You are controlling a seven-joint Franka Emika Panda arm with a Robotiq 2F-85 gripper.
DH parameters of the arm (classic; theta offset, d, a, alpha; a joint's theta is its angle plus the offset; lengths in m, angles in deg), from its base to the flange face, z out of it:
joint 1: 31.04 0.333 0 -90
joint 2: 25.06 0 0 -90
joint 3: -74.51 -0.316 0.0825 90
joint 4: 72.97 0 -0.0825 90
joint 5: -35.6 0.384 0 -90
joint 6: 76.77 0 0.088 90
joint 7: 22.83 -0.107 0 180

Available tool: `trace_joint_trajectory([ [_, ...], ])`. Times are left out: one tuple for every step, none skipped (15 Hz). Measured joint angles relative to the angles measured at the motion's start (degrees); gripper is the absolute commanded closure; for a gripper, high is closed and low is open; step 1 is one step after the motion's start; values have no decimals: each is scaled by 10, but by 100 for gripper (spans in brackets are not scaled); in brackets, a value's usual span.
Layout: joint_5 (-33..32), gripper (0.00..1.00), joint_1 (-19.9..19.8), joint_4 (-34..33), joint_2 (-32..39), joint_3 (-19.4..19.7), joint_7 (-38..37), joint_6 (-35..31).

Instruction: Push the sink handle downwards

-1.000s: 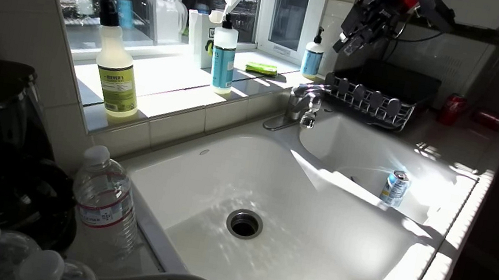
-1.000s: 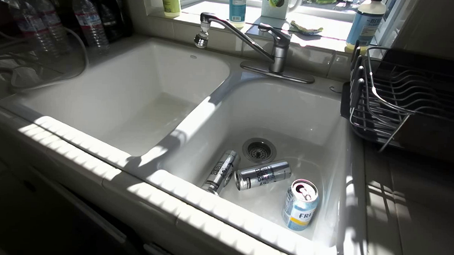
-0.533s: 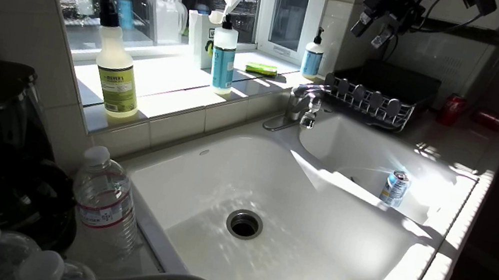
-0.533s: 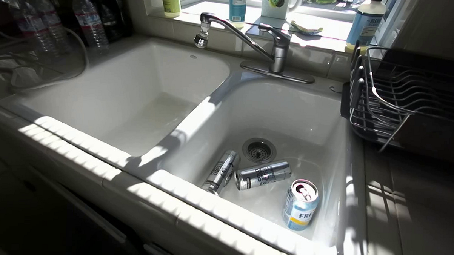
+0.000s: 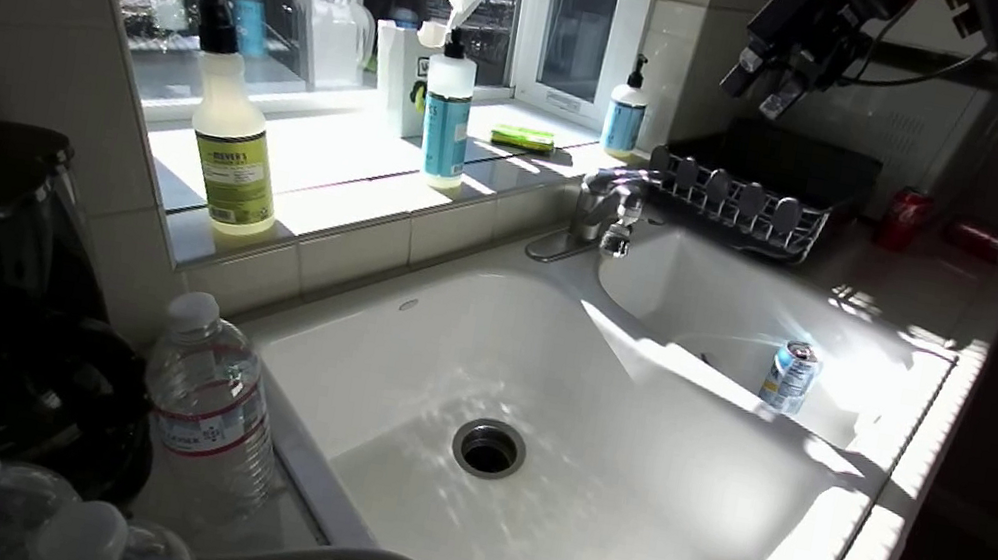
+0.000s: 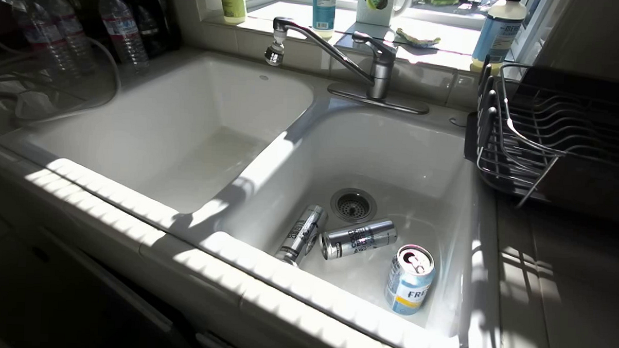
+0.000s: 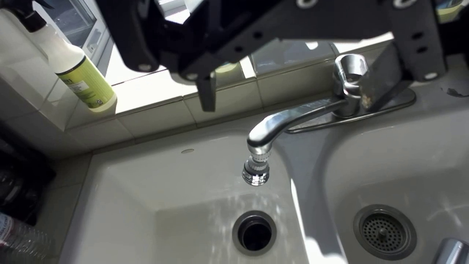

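The sink handle [image 6: 377, 45] is a small chrome lever on top of the silver faucet body [image 6: 380, 76], its tip tilted slightly up. In the wrist view the sink handle [image 7: 351, 68] shows as a shiny cap, and my right-hand finger covers part of the faucet there. My gripper [image 5: 756, 90] hangs high over the dish rack in an exterior view, apart from the faucet. In the wrist view the gripper [image 7: 289, 104] stands open, nothing held between its fingers. The white sink [image 6: 136, 121] has two basins, with the spout [image 6: 327, 46] turned over the larger one.
A dish rack [image 6: 527, 130] stands beside the smaller basin. Several cans, such as a blue can [image 6: 410, 283], are inside that basin. Soap bottles, including a blue-labelled bottle [image 5: 446, 124], and a sponge [image 5: 523, 137] line the sill. Water bottles [image 5: 209, 404] stand beside the larger basin.
My gripper has spread its fingers wider and shifted to the right in an exterior view, rising and then dropping slightly. The sink handle, faucet and cans look the same.
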Motion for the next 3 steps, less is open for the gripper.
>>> trace_joint_trajectory([
  [0,0,0,2,-1,0,0,0],
  [0,0,1,4,-2,1,0,0],
  [0,0,1,4,-2,1,0,0],
])
